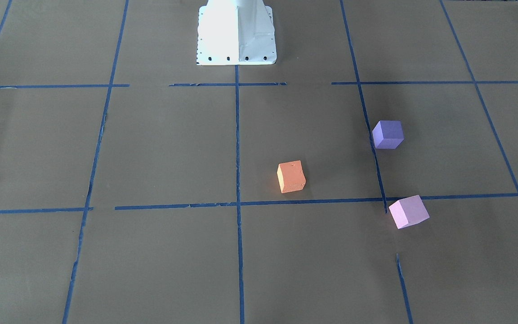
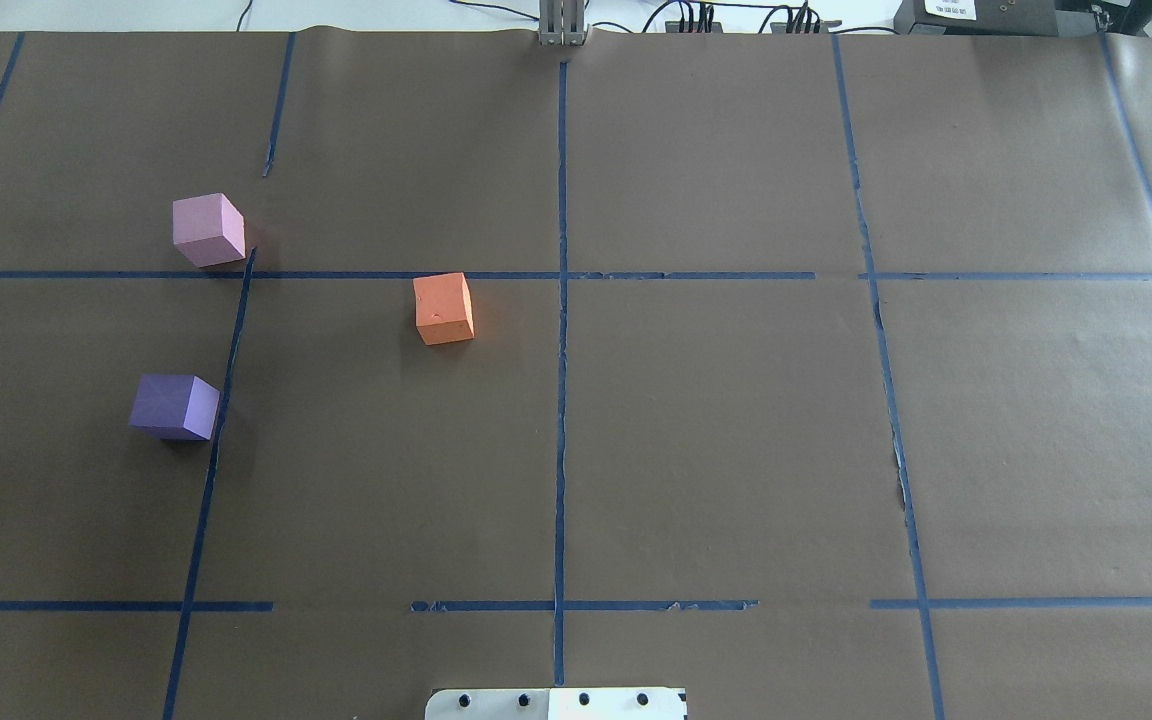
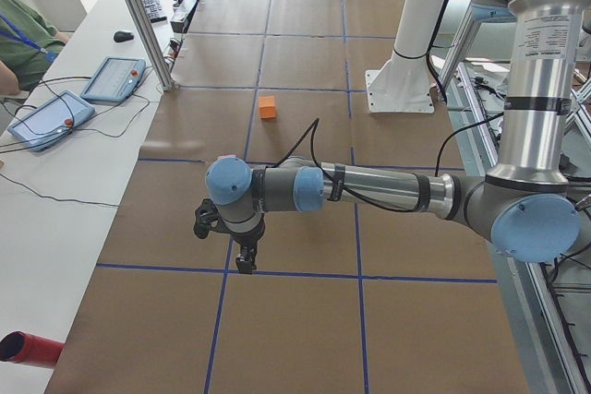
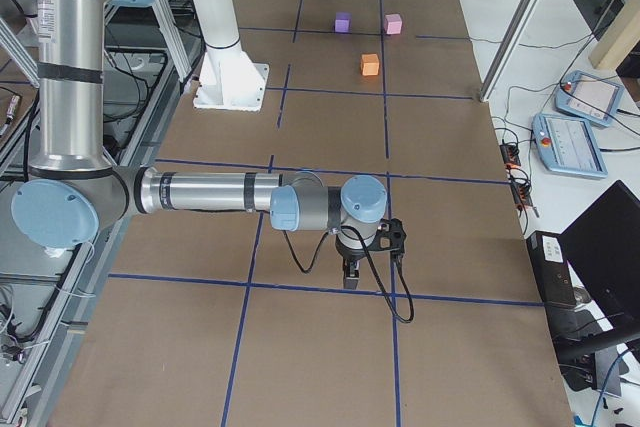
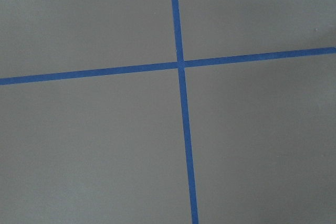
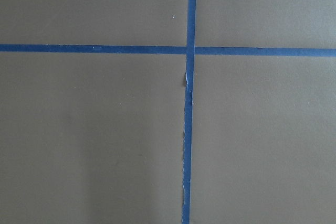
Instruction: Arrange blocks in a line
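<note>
Three foam cubes lie apart on the brown paper, on my left half. The orange block (image 1: 291, 176) (image 2: 444, 308) is nearest the centre line. The dark violet block (image 1: 388, 134) (image 2: 174, 406) lies further left and nearer my base. The pale pink block (image 1: 408, 211) (image 2: 208, 230) lies further out, by a tape crossing. My left gripper (image 3: 245, 263) shows only in the exterior left view and my right gripper (image 4: 350, 275) only in the exterior right view. Both hang well above the paper, far from the blocks. I cannot tell whether they are open. Both wrist views show only paper and blue tape.
The white robot base (image 1: 236, 33) stands at the table's middle edge. Blue tape lines (image 2: 561, 400) divide the paper into a grid. A side bench holds tablets (image 3: 113, 78) (image 4: 570, 142) and cables. An operator's arm (image 3: 18, 34) shows beside it.
</note>
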You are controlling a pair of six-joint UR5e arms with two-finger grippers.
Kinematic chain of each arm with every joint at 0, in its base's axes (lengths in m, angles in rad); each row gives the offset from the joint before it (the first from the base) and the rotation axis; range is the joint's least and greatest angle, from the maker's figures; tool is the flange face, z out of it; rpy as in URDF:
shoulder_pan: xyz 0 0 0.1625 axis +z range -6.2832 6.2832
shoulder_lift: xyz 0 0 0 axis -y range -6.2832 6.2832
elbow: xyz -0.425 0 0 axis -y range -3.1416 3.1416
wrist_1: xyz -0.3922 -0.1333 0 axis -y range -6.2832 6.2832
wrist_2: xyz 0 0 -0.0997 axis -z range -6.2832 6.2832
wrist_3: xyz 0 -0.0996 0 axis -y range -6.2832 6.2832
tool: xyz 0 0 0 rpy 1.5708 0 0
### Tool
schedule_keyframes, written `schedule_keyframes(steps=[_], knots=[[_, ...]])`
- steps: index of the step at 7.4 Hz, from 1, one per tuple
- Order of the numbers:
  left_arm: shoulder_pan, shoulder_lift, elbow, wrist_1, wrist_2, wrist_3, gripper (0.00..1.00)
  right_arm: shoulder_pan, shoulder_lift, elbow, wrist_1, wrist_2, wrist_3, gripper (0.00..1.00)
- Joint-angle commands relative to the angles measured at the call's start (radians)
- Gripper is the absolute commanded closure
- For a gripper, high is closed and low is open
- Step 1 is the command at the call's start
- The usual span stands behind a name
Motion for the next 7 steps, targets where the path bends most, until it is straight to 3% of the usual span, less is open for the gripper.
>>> schedule_keyframes(steps=[1, 3, 4, 5, 7], knots=[[0.0, -0.008, -0.001, 0.0, 0.0, -0.002, 0.0, 0.0, 0.0, 0.0, 0.0, -0.002, 0.0, 0.0], [0.0, -0.055, -0.039, 0.001, 0.0, -0.014, 0.0, 0.001, 0.0, 0.0, 0.0, 0.0, 0.0, 0.0], [0.003, -0.067, -0.114, 0.001, -0.001, -0.09, 0.0, 0.0, 0.0, 0.0, 0.0, 0.0, 0.0, 0.0], [0.029, -0.104, -0.2, 0.003, 0.0, -0.229, 0.0, 0.001, 0.0, 0.0, 0.0, 0.0, 0.0, 0.0], [0.149, -0.179, -0.267, 0.003, -0.004, -0.351, 0.0, 0.001, 0.0, 0.0, 0.0, 0.0, 0.0, 0.0]])
